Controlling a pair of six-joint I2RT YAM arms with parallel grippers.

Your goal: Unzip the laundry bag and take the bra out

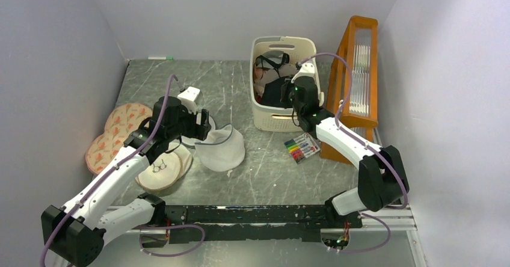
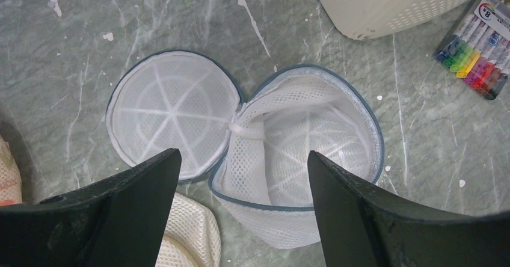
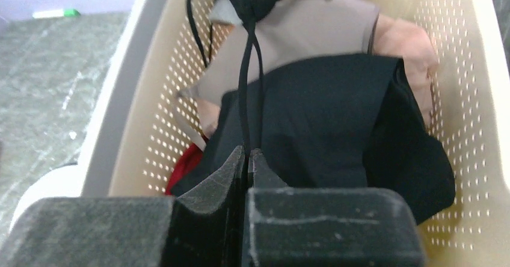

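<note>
The laundry bag (image 1: 221, 148) lies unzipped on the table, its round lid (image 2: 171, 119) folded open to the left of its body (image 2: 313, 141). The inside shows only white mesh. My left gripper (image 1: 201, 125) hangs open and empty just above it (image 2: 243, 159). The black bra (image 3: 319, 116) lies in the cream basket (image 3: 150, 98) on top of a grey-brown garment. My right gripper (image 3: 248, 153) is shut on its thin black strap (image 3: 243, 86), which runs up from the fingertips. In the top view this gripper (image 1: 294, 95) is over the basket's near edge, by the bra (image 1: 275, 89).
The cream basket (image 1: 273, 121) stands at the back middle, an orange rack (image 1: 355, 74) to its right. A pack of markers (image 1: 302, 148) lies in front of the basket. Pink patterned pads (image 1: 117, 128) and cream pads (image 1: 162, 171) lie at the left. A green pen (image 1: 160, 58) lies by the back wall.
</note>
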